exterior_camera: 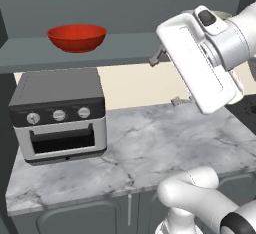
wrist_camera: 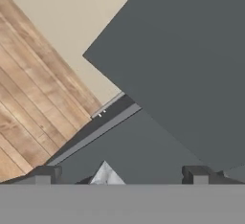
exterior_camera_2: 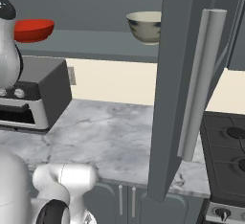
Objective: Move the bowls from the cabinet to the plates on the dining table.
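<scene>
The red bowl sits on the left of the open cabinet's shelf. The cream bowl stands further right on the same shelf, partly behind the open cabinet door. My gripper is raised in front of the shelf, right of the red bowl and apart from it. It is open, with nothing between its fingertips. In the hand view the gripper faces a dark grey cabinet panel. The plates and the dining table are out of view.
A toaster oven stands on the marble counter under the shelf, at the left. The open door's long silver handle hangs over the counter's right part. A stove lies at the far right.
</scene>
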Robot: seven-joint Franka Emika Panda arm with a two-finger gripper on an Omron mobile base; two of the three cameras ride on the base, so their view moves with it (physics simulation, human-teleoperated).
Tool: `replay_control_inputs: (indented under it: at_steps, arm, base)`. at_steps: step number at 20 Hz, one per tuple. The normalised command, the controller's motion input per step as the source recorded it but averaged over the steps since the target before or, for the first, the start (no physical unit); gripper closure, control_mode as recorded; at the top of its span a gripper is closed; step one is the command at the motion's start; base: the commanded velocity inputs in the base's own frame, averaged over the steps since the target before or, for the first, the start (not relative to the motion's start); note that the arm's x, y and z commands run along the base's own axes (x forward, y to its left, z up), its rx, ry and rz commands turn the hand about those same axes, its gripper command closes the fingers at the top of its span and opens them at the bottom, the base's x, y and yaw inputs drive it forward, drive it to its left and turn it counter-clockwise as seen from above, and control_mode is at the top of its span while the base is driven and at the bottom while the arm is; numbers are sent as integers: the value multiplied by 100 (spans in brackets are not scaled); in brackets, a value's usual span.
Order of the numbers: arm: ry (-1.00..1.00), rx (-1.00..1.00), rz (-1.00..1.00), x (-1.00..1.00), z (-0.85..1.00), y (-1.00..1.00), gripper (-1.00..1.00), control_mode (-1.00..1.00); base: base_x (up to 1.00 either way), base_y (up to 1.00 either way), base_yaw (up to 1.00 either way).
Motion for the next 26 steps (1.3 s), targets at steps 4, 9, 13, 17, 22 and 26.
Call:
replay_control_inputs:
  at_steps: [4, 9, 13, 17, 22, 26]
  arm:
    - [-12, 0, -8, 21, -11, -37, -100, -100]
    - [-13, 0, -5, 13, -30, -38, -100, -100]
    - [-13, 0, -5, 7, -24, -44, -100, -100]
    - [-13, 0, -6, 16, -4, -49, -100, -100]
    - [-9, 0, -8, 20, 7, -45, -100, -100]
    - [-3, -3, -9, 20, 15, -39, -100, -100]
  base:
    - [0, 0, 0]
    - [0, 0, 0]
    - [0, 0, 0]
    - [0, 0, 0]
    - [0, 0, 0]
    - [0, 0, 0]
